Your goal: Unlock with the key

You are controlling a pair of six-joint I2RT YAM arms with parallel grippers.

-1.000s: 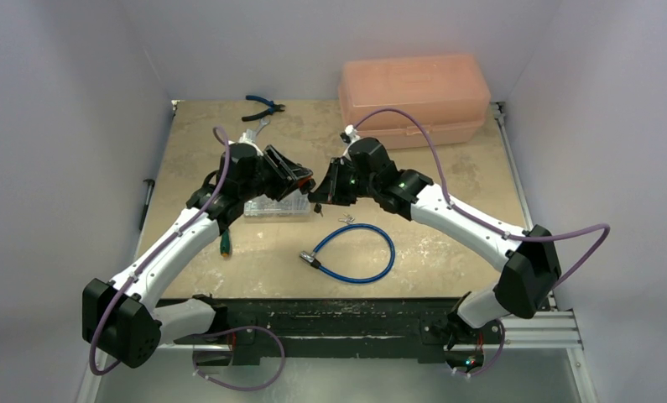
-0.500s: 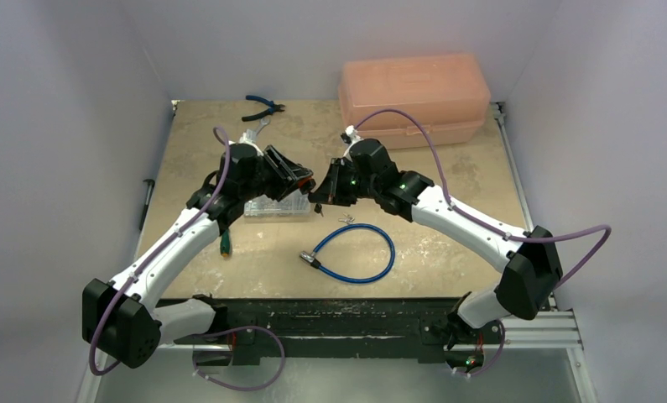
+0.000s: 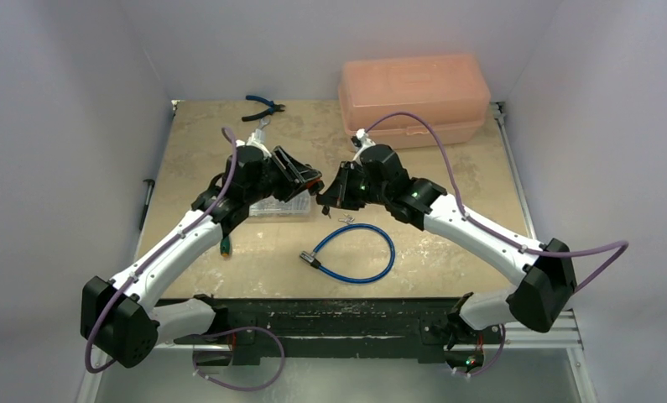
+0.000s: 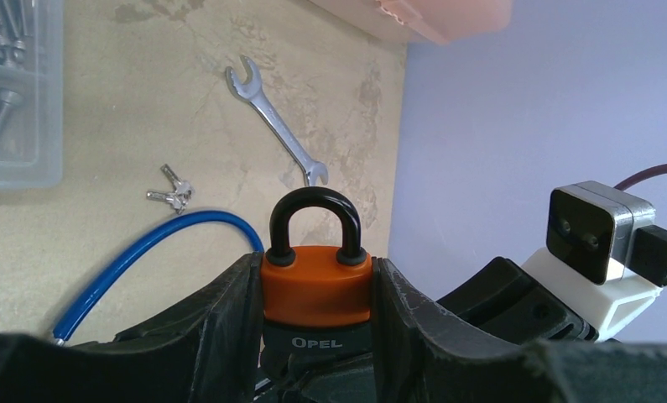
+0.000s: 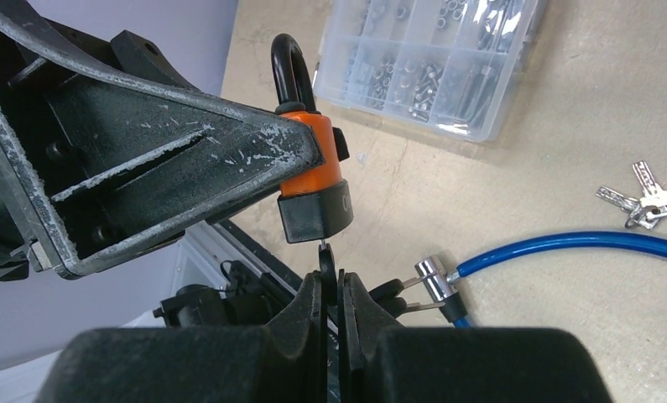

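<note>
Beige, mottled bench (image 3: 447, 243) stands between pale violet walls, with a pink toolbox (image 3: 414, 96) at its 1 o'clock corner and blue-handled pliers (image 3: 263, 107) at 11 o'clock. Above the middle of the bench the two arms meet tip to tip.

The left pincer (image 4: 315, 259) is closed partway on the orange padlock (image 4: 315, 290), one finger pressed against each side of its body. The black shackle points up, and both of its legs sit in the body.

The right pincer (image 5: 331, 281) is nearly shut, nipping the black head of the key (image 5: 327, 267). The key is at 6 o'clock from the padlock, its thin metal blade upright and its tip meeting the lock's dark underside. How far the blade has entered cannot be told.

On the bench, a blue cable lock (image 3: 355, 252) lies looped at 6 o'clock from the pincers. A bare silver key bunch (image 3: 345, 220) is just at the loop's 12 o'clock edge. A clear screw organizer (image 3: 271, 208) sits under the left arm, and a silver wrench (image 4: 275, 122) lies apart from the cable.
</note>
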